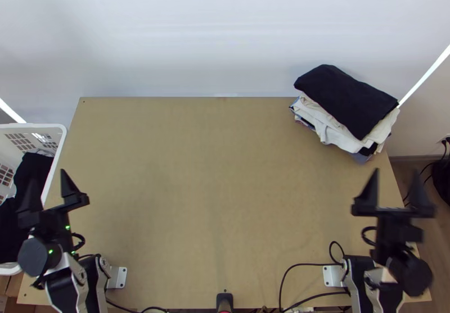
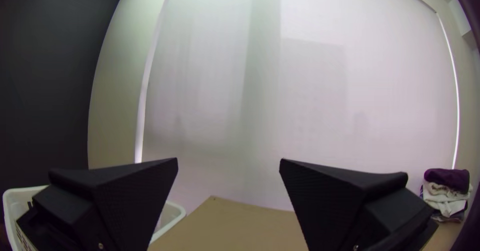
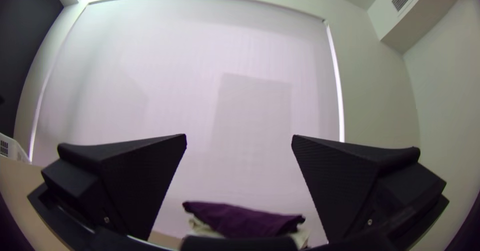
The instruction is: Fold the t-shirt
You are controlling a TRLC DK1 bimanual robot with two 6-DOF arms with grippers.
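Note:
A stack of folded cloth lies at the table's far right corner, a black folded piece on top of white and dark ones. Whether a t-shirt is among them I cannot tell. At the lower left, beside the basket, my left gripper is open and holds nothing; the left wrist view shows this gripper with its fingers wide apart. My right gripper stands open over the table's right edge, nearer than the stack. In the right wrist view this gripper has nothing between its fingers, and the stack's top piece appears beyond.
A white basket with dark cloth inside stands at the table's left edge. Bare wooden table stretches between the arms. Black cables run along the near edge, where a small black object also sits.

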